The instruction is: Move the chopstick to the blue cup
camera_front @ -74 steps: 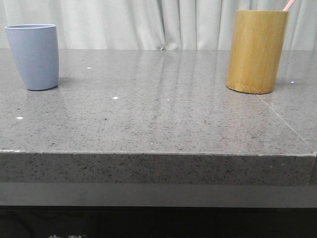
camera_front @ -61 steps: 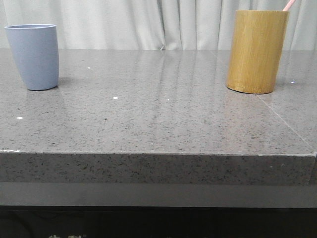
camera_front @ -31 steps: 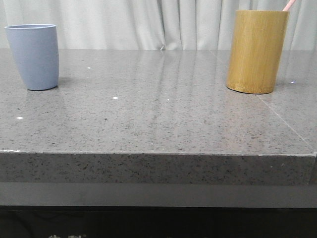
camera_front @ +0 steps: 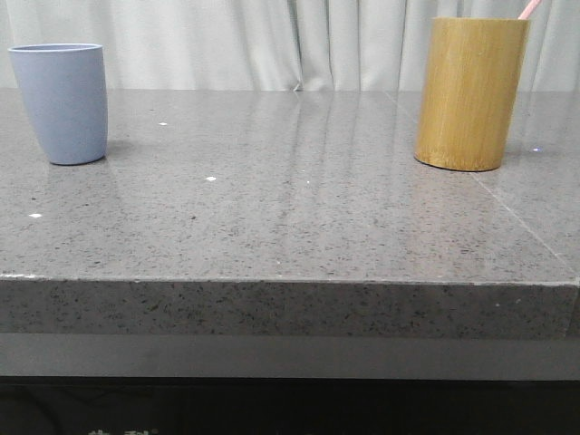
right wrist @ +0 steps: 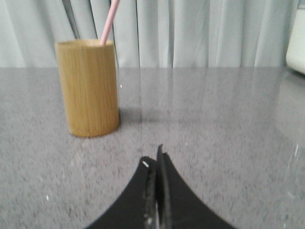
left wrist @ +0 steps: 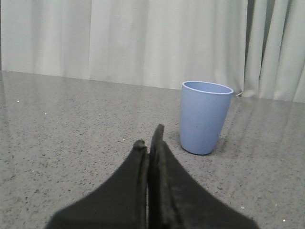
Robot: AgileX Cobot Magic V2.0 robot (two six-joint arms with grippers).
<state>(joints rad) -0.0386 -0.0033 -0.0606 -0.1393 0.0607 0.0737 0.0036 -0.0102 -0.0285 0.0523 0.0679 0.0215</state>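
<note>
The blue cup [camera_front: 62,102] stands upright at the far left of the grey table; it also shows in the left wrist view [left wrist: 205,117]. A pale-pink chopstick [camera_front: 529,9] pokes out of the tan bamboo holder [camera_front: 469,93] at the far right; only its upper end shows, also in the right wrist view [right wrist: 109,21]. My left gripper [left wrist: 150,140] is shut and empty, short of the blue cup. My right gripper [right wrist: 154,160] is shut and empty, short of the bamboo holder [right wrist: 89,87]. Neither gripper appears in the front view.
The speckled grey stone table [camera_front: 290,208] has a front edge [camera_front: 290,283] near me. Pale curtains [camera_front: 272,41] hang behind it. A white object [right wrist: 296,40] sits at the edge of the right wrist view.
</note>
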